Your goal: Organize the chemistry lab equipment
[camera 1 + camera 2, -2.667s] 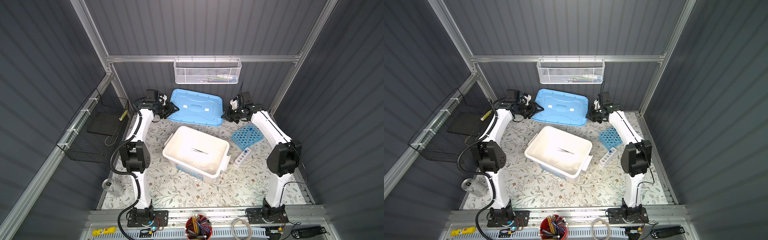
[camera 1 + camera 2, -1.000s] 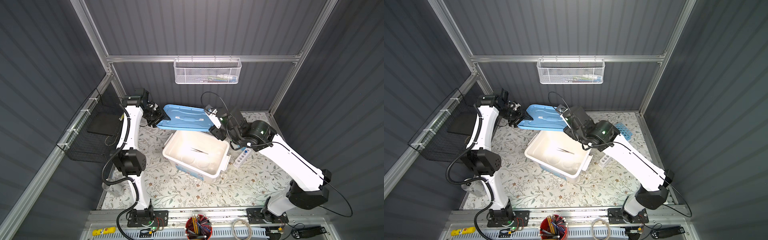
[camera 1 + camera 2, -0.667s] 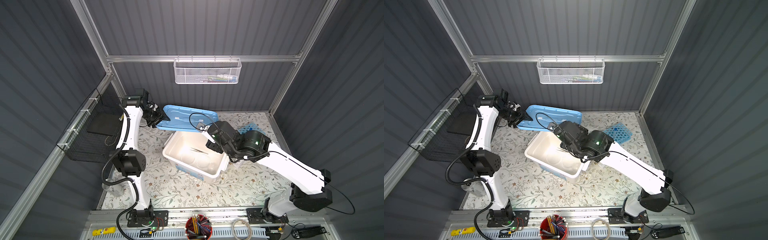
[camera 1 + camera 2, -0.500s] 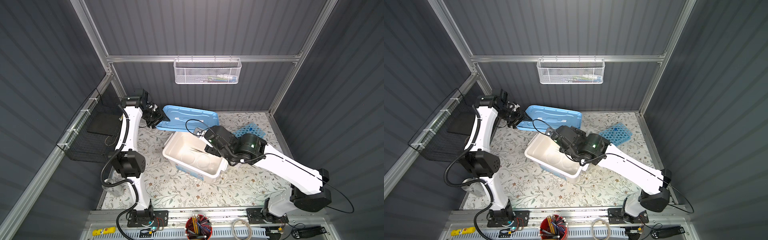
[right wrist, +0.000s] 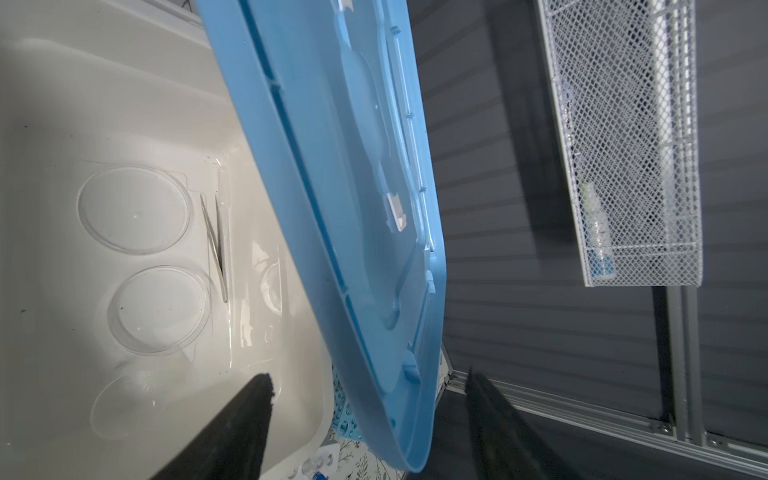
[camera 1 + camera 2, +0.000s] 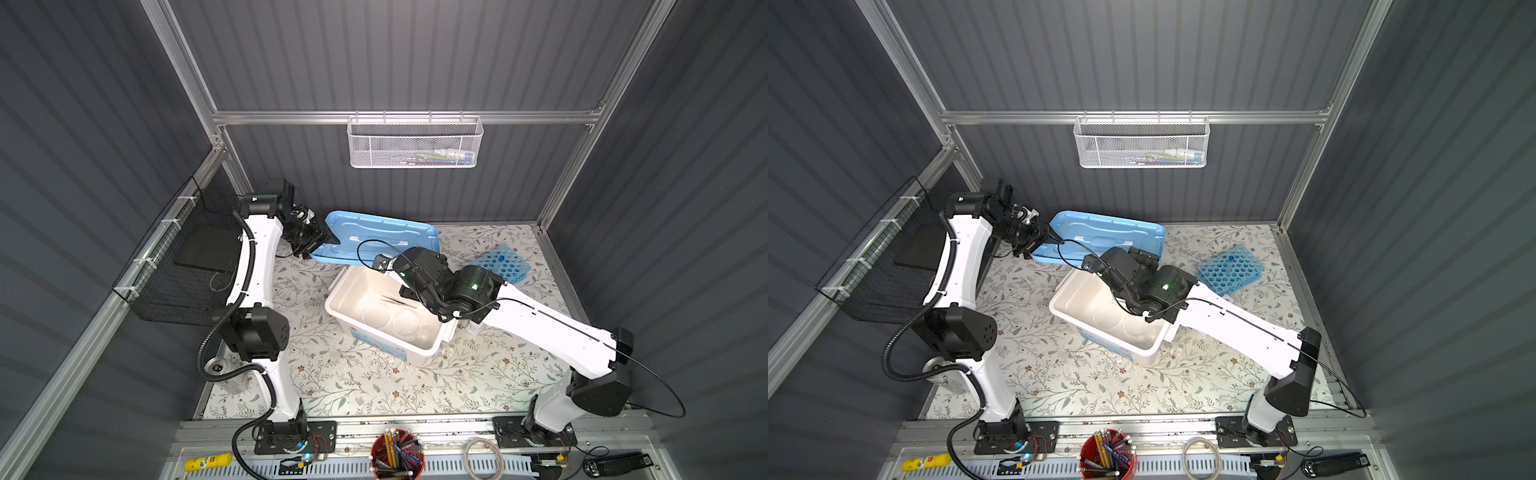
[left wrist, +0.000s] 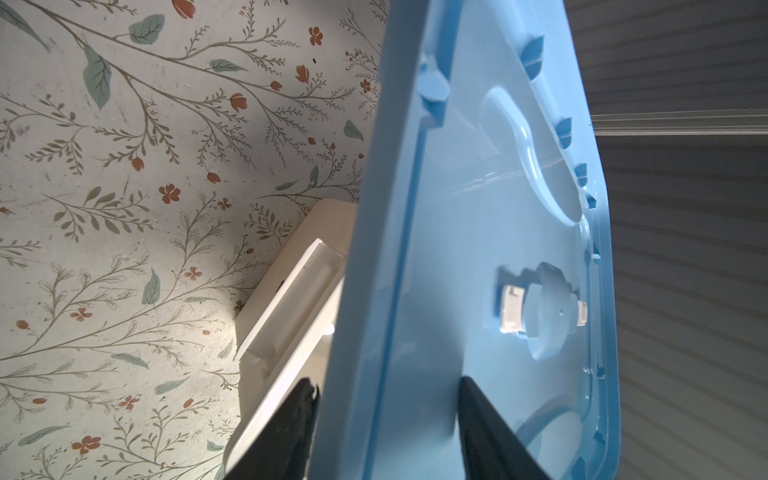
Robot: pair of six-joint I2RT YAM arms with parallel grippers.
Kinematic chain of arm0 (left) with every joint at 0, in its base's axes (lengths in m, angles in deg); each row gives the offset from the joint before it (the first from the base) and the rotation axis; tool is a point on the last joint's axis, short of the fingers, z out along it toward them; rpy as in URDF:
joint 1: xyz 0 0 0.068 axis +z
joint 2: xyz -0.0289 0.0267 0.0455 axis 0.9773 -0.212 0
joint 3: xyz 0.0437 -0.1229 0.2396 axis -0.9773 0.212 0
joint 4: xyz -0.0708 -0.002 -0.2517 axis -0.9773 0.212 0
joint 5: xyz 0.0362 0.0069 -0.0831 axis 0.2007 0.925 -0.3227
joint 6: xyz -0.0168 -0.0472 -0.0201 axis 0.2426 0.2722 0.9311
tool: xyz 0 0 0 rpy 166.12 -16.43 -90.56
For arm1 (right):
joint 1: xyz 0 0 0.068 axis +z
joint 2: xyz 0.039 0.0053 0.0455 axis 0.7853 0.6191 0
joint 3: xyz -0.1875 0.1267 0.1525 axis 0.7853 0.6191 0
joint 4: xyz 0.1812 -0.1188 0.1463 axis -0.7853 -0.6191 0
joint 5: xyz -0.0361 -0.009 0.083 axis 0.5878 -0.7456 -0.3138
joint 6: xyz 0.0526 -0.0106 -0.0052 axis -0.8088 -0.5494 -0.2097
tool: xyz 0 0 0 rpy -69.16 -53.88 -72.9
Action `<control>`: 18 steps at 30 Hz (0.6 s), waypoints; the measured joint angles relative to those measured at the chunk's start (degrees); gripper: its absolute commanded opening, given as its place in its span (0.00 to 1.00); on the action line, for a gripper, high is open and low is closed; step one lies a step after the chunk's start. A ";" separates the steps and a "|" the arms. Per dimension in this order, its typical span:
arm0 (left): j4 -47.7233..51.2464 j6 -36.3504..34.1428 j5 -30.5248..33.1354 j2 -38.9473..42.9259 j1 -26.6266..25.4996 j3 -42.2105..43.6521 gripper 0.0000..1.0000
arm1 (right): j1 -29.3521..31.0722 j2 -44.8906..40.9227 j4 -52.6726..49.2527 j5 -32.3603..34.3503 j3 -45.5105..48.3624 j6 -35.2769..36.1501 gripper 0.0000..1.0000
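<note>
While my left gripper (image 7: 386, 386) clamps the tilted blue lid (image 6: 382, 237) by its edge, my right gripper (image 5: 370, 386) stands open, jaws either side of the lid's other end. Two glass dishes (image 5: 133, 208) and tweezers (image 5: 218, 241) lie inside the white bin (image 6: 351, 286).

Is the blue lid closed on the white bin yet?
No, the left pincer holds the blue lid tilted above the white bin's far rim, and the bin stands open.

Even overhead light is brightening the floral mat (image 6: 332, 374) around the white bin (image 6: 374, 338) in both top views, soft shadows falling beside it. In the right wrist view, glare is pooling inside the bin.
</note>
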 measured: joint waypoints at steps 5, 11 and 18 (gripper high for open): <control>0.00 0.02 -1.01 0.87 0.00 1.36 0.00 | -1.86 1.20 3.63 0.48 0.42 2.80 0.65; -0.15 0.07 -2.27 1.49 0.00 1.66 0.00 | -2.23 2.10 6.19 0.39 2.82 4.13 0.30; -1.99 0.28 -2.86 2.10 0.00 1.79 0.09 | -1.75 2.08 4.61 -0.55 4.57 8.17 0.13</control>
